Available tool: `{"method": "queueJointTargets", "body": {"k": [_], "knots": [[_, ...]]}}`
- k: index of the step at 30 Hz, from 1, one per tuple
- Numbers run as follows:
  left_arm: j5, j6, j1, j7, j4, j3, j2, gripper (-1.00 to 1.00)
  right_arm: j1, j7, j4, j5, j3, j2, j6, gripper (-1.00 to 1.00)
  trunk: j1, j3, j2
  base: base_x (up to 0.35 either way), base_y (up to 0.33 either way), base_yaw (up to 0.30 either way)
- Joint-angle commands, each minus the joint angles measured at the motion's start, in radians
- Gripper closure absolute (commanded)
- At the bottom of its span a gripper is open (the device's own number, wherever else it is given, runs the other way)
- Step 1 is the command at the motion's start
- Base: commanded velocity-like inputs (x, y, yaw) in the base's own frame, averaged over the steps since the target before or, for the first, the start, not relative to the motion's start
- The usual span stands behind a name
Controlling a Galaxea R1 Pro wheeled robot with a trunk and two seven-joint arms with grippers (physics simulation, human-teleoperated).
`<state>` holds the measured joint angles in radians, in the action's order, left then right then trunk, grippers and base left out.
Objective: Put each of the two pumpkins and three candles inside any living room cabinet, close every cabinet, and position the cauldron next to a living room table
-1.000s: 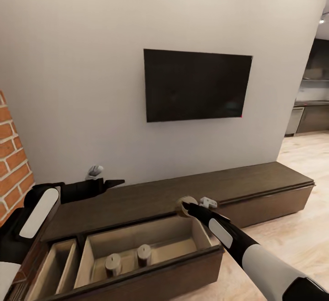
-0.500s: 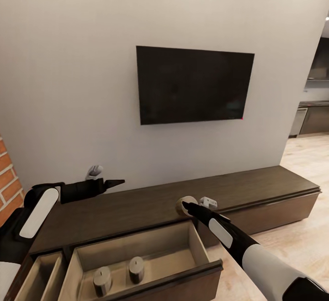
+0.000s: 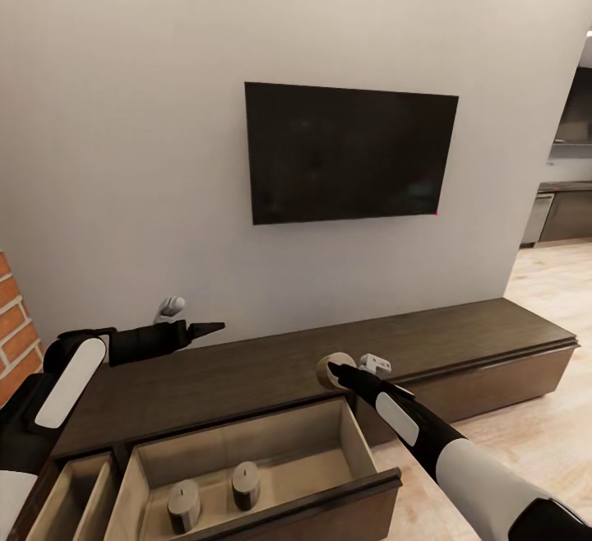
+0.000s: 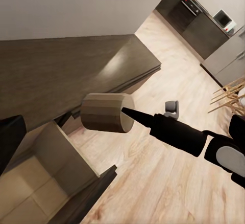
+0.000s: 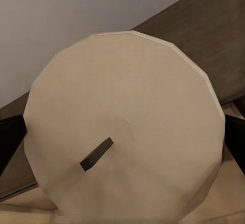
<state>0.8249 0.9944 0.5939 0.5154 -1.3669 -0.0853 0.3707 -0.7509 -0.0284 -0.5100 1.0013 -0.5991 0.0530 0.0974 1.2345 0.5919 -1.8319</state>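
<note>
The cabinet runs low along the wall, with one drawer pulled out. Two candles stand upright at the drawer's front left. My right gripper is shut on a third candle, held on its side just above the drawer's back right corner. The left wrist view shows that candle over the drawer, and in the right wrist view its wick end sits between the fingers. My left gripper hovers open over the cabinet top, holding nothing.
A black TV hangs on the white wall above the cabinet. A brick wall stands at the left. A second open compartment lies left of the drawer. Wood floor leads right toward a kitchen.
The view shifted a little closer to the cabinet about a second ago and has since held still. Both arms keep their pose, and the candle stays in the right gripper.
</note>
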Motion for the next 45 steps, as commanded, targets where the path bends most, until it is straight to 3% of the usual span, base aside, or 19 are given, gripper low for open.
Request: {"method": "queueJointTargets", "body": {"k": [1, 22, 26, 28, 32, 35, 40, 45], "knots": [[-0.003, 0.003, 0.001, 0.005, 0.0, -0.001, 0.0, -1.0, -0.001, -0.001, -0.001, 0.007, -0.004, 0.001, 0.001, 1.0, 0.0, 0.001, -0.001, 0.044, 0.0, 0.0], [0.001, 0.003, 0.001, 0.005, 0.0, 0.001, 0.0, -1.0, -0.001, 0.032, -0.002, 0.001, -0.003, -0.003, 0.016, 1.0, 0.0, 0.001, -0.001, 0.067, -0.08, 0.124], [0.001, 0.003, 0.001, 0.005, 0.0, 0.001, 0.0, -1.0, -0.001, 0.14, -0.004, 0.0, -0.002, -0.005, 0.095, 1.0, 0.0, 0.001, -0.001, 0.013, -0.001, 0.001], [0.001, 0.003, 0.001, 0.005, 0.0, 0.001, 0.001, -1.0, -0.001, 0.246, -0.011, 0.002, -0.001, -0.007, 0.184, 1.0, 0.0, 0.001, -0.001, 0.062, 0.0, 0.0], [0.002, 0.003, 0.001, 0.006, 0.0, 0.003, 0.003, -1.0, -0.01, 0.414, -0.019, 0.006, -0.002, -0.014, 0.281, 1.0, 0.0, 0.001, -0.001, 0.025, 0.0, 0.0], [0.002, 0.003, 0.001, 0.006, 0.0, 0.002, 0.003, -1.0, -0.053, 0.453, -0.019, 0.006, -0.002, -0.039, 0.337, 1.0, 0.0, 0.001, -0.001, 0.004, 0.0, 0.0], [0.001, 0.003, 0.001, 0.005, 0.001, 0.001, 0.002, -1.0, -0.075, 0.473, -0.019, -0.003, -0.005, -0.088, 0.372, 1.0, 0.0, 0.001, -0.001, 0.009, 0.004, 0.0], [0.002, 0.003, 0.001, 0.005, 0.002, 0.001, 0.001, -1.0, -0.077, 0.499, -0.017, 0.003, -0.005, -0.1, 0.397, 1.0, 0.0, 0.001, -0.001, 0.109, 0.074, 0.0]]}}
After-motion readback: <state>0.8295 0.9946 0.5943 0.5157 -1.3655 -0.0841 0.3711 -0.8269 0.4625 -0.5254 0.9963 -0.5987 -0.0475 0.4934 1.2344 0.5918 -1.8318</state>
